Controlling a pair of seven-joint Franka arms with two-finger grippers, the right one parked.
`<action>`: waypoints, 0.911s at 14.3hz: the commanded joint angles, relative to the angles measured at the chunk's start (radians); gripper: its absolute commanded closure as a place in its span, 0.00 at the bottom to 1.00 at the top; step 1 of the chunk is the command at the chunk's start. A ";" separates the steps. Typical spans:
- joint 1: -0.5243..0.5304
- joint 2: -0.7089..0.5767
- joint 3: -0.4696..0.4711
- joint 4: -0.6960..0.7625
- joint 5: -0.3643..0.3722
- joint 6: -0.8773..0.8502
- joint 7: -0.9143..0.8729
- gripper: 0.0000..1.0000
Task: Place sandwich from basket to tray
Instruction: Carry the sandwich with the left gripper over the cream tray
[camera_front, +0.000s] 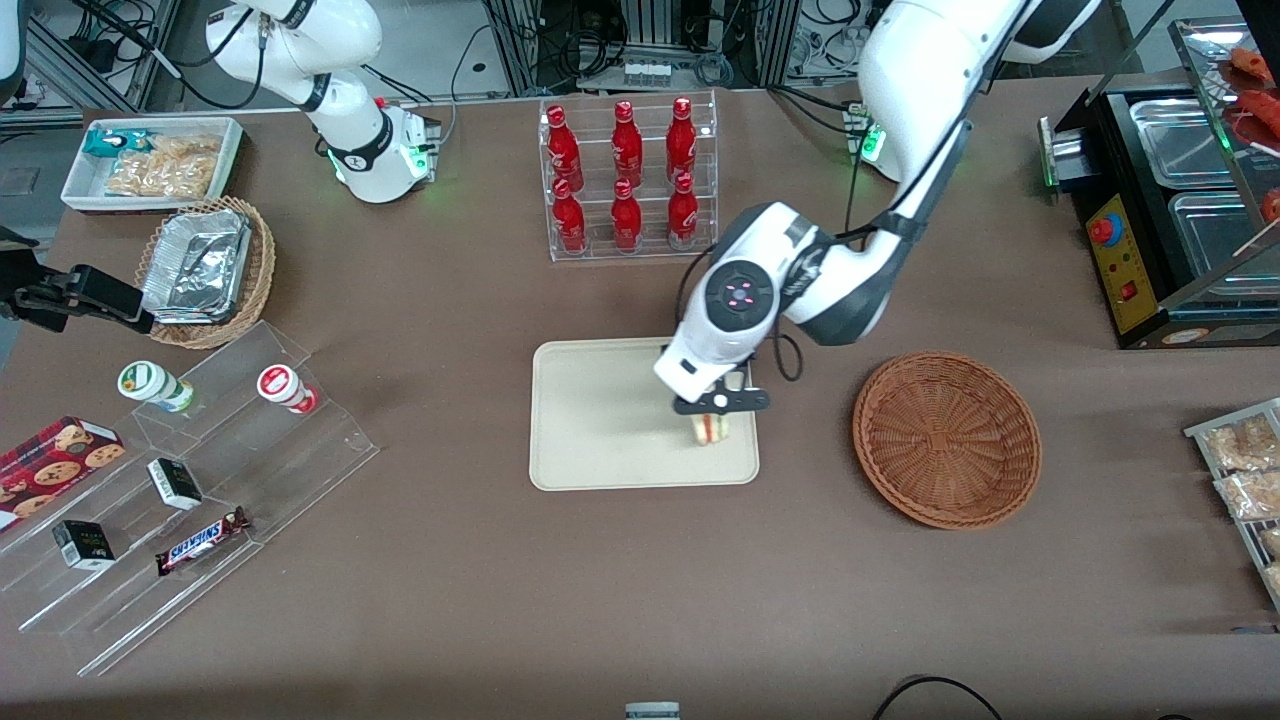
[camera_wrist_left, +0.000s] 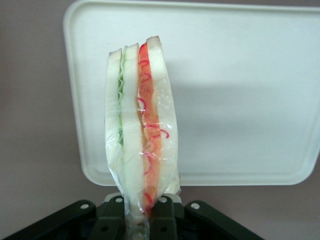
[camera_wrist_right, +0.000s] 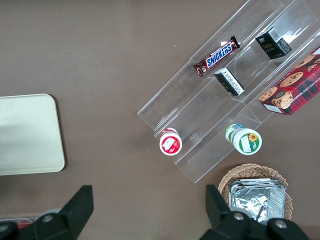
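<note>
The sandwich (camera_wrist_left: 137, 125) is pinched at one thin end by the gripper (camera_front: 722, 402), whose jaws are clenched on the clear wrap and bread. It sticks straight out from the jaws, so its long side runs away from the fingers (camera_wrist_left: 162, 220). In the wrist view 3 white bread slices are seen, with green filling in one gap and red in the other.

In the front view the sandwich is held over the tray (camera_front: 600, 420), at the tray's end nearest the basket (camera_front: 946, 437). The tray lies right under it. The sandwich is not touching the tray yet, just hanging above it. The next move is likely a short way down and then a letting go, so what matters is that the tray is below the far tip of the sandwich.

The basket is seen with nothing in it, well apart from the tray, toward the working arm's end of the table.

Toward the parked arm's end, a bar (camera_front: 202, 540) with the word "SNICKERS" is seen on a clear stepped stand (camera_front: 230, 480). No other writing can be read.
</note>
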 joint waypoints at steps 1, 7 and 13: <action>-0.056 0.075 0.014 0.117 -0.012 -0.017 -0.026 0.89; -0.116 0.155 0.019 0.160 -0.003 -0.002 -0.031 0.85; -0.117 0.195 0.022 0.176 0.013 0.007 -0.034 0.71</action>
